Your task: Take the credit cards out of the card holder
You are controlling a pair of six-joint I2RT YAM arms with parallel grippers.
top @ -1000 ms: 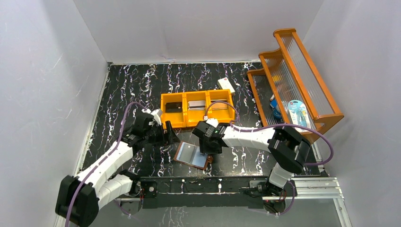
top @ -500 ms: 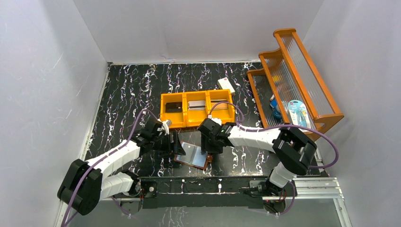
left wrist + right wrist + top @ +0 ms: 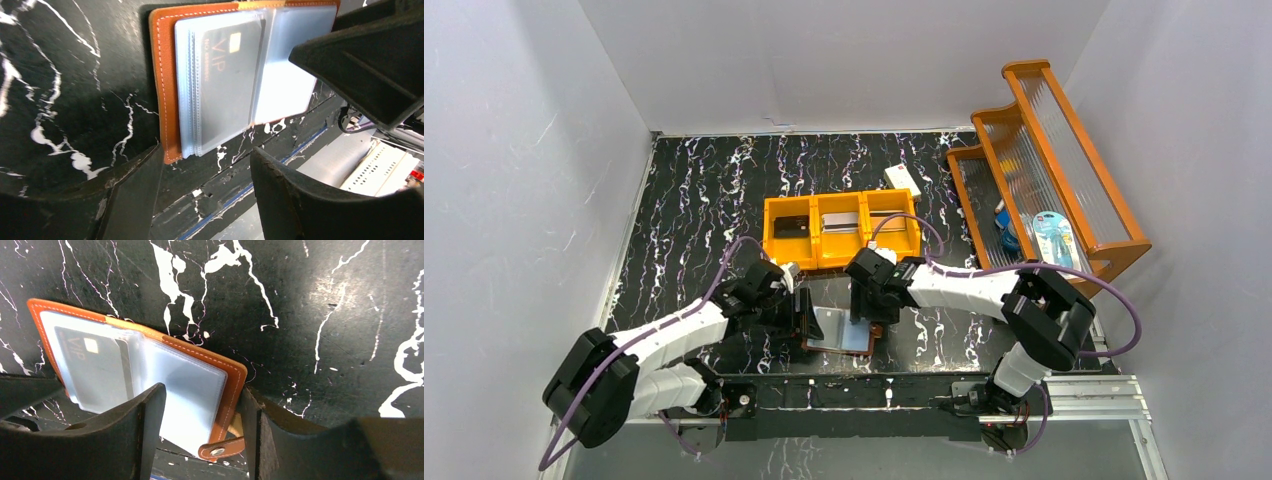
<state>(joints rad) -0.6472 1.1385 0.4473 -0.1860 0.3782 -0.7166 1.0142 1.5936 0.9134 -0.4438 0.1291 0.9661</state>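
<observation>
The card holder [image 3: 839,331] lies open on the black marble table near its front edge, with brown leather outside and clear sleeves inside. A black credit card [image 3: 231,82] marked VIP sits in a left-hand sleeve [image 3: 95,365]. My left gripper [image 3: 807,318] is partly open at the holder's left edge [image 3: 167,90], and a corner of the holder is between its fingertips [image 3: 131,200]. My right gripper [image 3: 202,390] is open astride the holder's right half, one finger [image 3: 125,440] over the sleeves and the other against the leather edge by the snap tab [image 3: 220,450]. More credit cards, black [image 3: 791,226], grey-silver [image 3: 840,222] and tan, lie in the orange tray.
The orange three-compartment tray [image 3: 894,238] stands just behind the grippers. A cream-white box [image 3: 902,179] lies beyond it. An orange shelf rack [image 3: 1064,150] holding small items fills the right side. The metal rail [image 3: 924,392] runs along the front edge, close to the holder.
My left arm has swung right, up to the holder's left edge. The holder has turned from a slant to nearly square with the front edge, and the right gripper has stayed over it.
</observation>
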